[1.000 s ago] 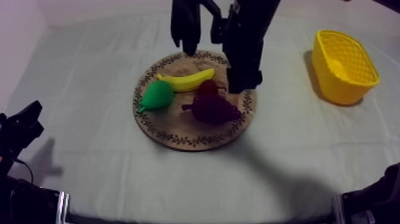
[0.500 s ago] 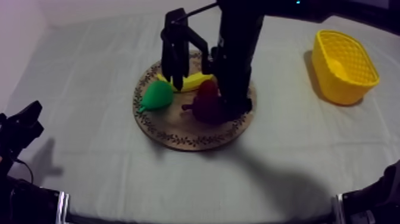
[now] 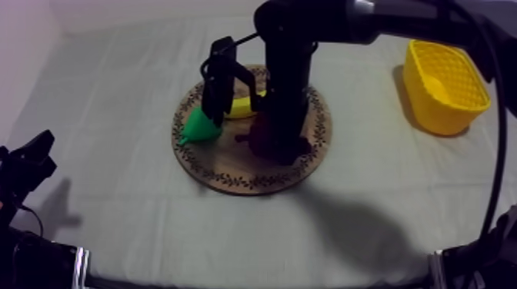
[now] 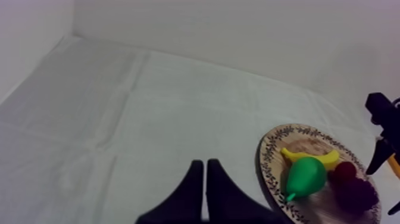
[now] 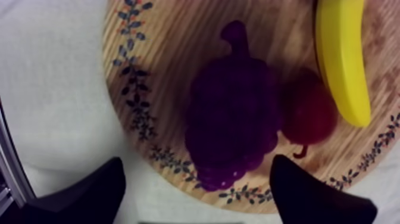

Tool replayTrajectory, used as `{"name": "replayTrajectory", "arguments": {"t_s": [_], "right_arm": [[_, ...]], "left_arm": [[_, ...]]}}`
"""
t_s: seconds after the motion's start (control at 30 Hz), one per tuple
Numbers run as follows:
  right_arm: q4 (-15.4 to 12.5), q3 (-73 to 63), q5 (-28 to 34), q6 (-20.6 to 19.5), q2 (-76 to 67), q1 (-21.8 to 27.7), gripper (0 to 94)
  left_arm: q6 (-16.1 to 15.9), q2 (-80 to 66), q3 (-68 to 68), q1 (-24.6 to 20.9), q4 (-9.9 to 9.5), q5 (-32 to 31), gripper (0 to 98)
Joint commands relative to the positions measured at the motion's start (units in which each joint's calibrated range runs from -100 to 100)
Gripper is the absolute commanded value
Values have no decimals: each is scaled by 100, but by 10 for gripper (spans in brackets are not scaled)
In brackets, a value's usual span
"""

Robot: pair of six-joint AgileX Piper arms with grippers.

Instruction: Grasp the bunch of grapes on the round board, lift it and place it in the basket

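Jaws apart, apparently over grapes

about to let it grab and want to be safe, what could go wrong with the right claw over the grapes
1. The small red fruit lies against the bunch of grapes, close to one finger of the open right claw. Closing could pinch it or drag it along.
2. The grapes lie at the rim of the wooden board, with the other finger out over the cloth. Coming down, that finger may catch the rim and shift the board.
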Motion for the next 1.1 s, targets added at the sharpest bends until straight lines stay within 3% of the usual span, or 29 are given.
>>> {"name": "replayTrajectory", "arguments": {"t_s": [0.0, 0.6, 0.7, 0.97, 1.07], "right_arm": [[15, -109, -10, -1, 145, 18, 918], [112, -618, -105, -49, 921, 85, 912], [109, -635, -151, -52, 963, 95, 841], [82, -575, -222, 65, 963, 109, 495], [75, -523, -237, 101, 896, 110, 404]], "left_arm": [[1, 0, -3, 0, -3, -3, 1], [1, 0, -3, 0, -3, -3, 1], [1, 0, -3, 0, -3, -3, 1], [1, 0, -3, 0, -3, -3, 1], [1, 0, -3, 0, -3, -3, 1]]}}
